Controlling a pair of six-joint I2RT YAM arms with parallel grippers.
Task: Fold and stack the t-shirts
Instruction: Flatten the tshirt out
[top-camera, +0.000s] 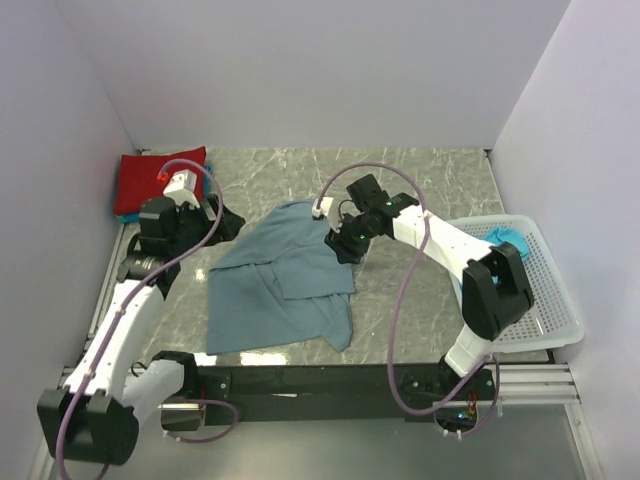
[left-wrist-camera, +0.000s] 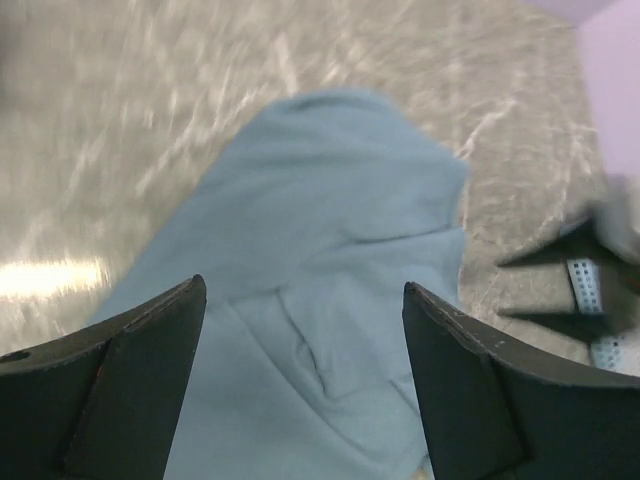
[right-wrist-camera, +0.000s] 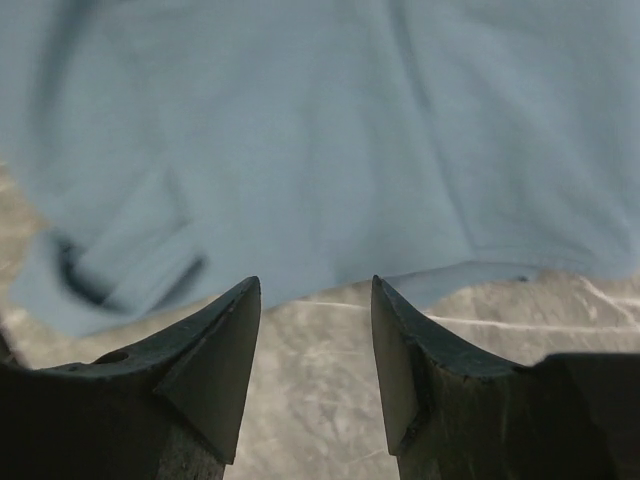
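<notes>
A slate-blue t-shirt (top-camera: 285, 280) lies crumpled and partly folded on the marble table's middle. It also shows in the left wrist view (left-wrist-camera: 330, 270) and the right wrist view (right-wrist-camera: 320, 130). A folded red t-shirt (top-camera: 160, 180) lies at the back left with a teal edge (top-camera: 208, 196) under it. A turquoise t-shirt (top-camera: 508, 240) sits in the basket. My left gripper (top-camera: 232, 218) is open and empty at the shirt's left upper edge. My right gripper (top-camera: 343, 245) is open and empty just off the shirt's right edge.
A white perforated basket (top-camera: 545, 300) stands at the right of the table. White walls close in the left, back and right. The right gripper's dark fingers (left-wrist-camera: 585, 285) show at the right edge of the left wrist view.
</notes>
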